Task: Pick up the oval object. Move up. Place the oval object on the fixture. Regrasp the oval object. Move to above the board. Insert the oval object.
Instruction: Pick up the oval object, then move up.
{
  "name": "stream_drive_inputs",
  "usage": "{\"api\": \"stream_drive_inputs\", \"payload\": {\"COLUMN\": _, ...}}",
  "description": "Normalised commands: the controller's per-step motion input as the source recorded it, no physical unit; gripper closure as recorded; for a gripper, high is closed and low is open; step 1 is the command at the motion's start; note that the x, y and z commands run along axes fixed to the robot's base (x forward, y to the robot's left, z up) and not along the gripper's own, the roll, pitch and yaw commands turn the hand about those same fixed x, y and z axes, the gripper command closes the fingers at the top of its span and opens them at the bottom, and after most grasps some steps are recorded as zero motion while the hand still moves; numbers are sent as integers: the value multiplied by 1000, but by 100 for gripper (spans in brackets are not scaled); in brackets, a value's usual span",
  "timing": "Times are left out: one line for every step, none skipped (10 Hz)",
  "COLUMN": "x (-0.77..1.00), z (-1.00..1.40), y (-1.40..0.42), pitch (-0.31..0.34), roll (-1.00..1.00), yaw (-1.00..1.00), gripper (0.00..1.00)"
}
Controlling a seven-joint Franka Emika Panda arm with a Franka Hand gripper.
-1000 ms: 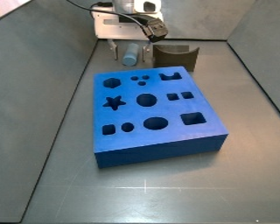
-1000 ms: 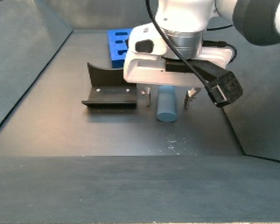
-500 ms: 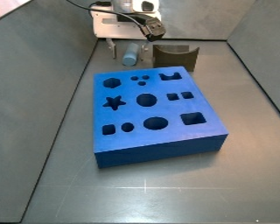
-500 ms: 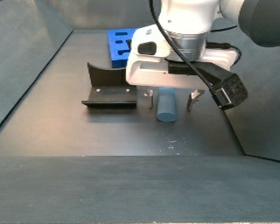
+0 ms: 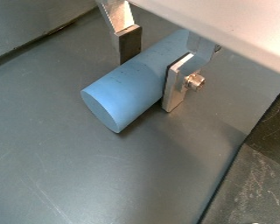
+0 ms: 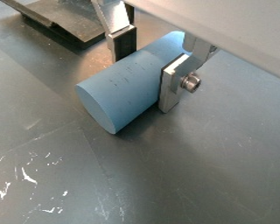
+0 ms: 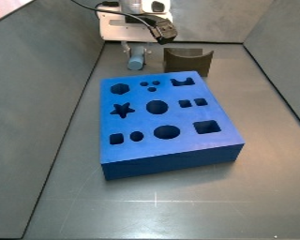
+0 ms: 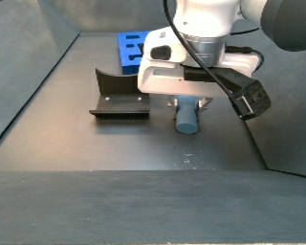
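The oval object [image 5: 122, 94] is a pale blue-grey peg lying on its side on the grey floor. It also shows in a wrist view [image 6: 119, 89] and in both side views [image 7: 135, 65] [image 8: 189, 117]. My gripper [image 5: 152, 77] is down at the floor with one finger on each side of the peg, and both pads touch it. It also shows in another wrist view [image 6: 146, 75] and in a side view [image 8: 187, 101]. The dark fixture [image 8: 118, 96] [image 7: 187, 60] stands right beside the peg. The blue board [image 7: 165, 114] [image 8: 130, 44] lies farther off.
Grey walls enclose the floor, and one wall stands close behind the gripper and the fixture [image 6: 70, 23]. White scratches mark the floor near the peg [image 6: 24, 171].
The peg has shifted slightly in both side views. The fingers have closed in against it. The arm has stayed in place.
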Motion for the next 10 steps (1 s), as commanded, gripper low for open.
{"api": "stream_drive_inputs", "payload": {"x": 0, "z": 0, "y": 0, "pitch": 0, "roll": 0, "yaw": 0, "gripper": 100}}
{"api": "stream_drive_inputs", "payload": {"x": 0, "z": 0, "y": 0, "pitch": 0, "roll": 0, "yaw": 0, "gripper": 100}}
{"api": "stream_drive_inputs", "payload": {"x": 0, "z": 0, "y": 0, "pitch": 0, "roll": 0, "yaw": 0, "gripper": 100}}
{"api": "stream_drive_inputs", "payload": {"x": 0, "z": 0, "y": 0, "pitch": 0, "roll": 0, "yaw": 0, "gripper": 100}}
{"api": "stream_drive_inputs", "payload": {"x": 0, "z": 0, "y": 0, "pitch": 0, "roll": 0, "yaw": 0, "gripper": 100}}
{"api": "stream_drive_inputs", "payload": {"x": 0, "z": 0, "y": 0, "pitch": 0, "roll": 0, "yaw": 0, "gripper": 100}}
{"api": "stream_drive_inputs", "payload": {"x": 0, "z": 0, "y": 0, "pitch": 0, "roll": 0, "yaw": 0, "gripper": 100}}
{"api": "stream_drive_inputs", "payload": {"x": 0, "z": 0, "y": 0, "pitch": 0, "roll": 0, "yaw": 0, "gripper": 100}}
{"api": "stream_drive_inputs", "payload": {"x": 0, "z": 0, "y": 0, "pitch": 0, "roll": 0, "yaw": 0, "gripper": 100}}
{"api": "stream_drive_inputs", "payload": {"x": 0, "z": 833, "y": 0, "pitch": 0, "roll": 0, "yaw": 0, "gripper": 100}}
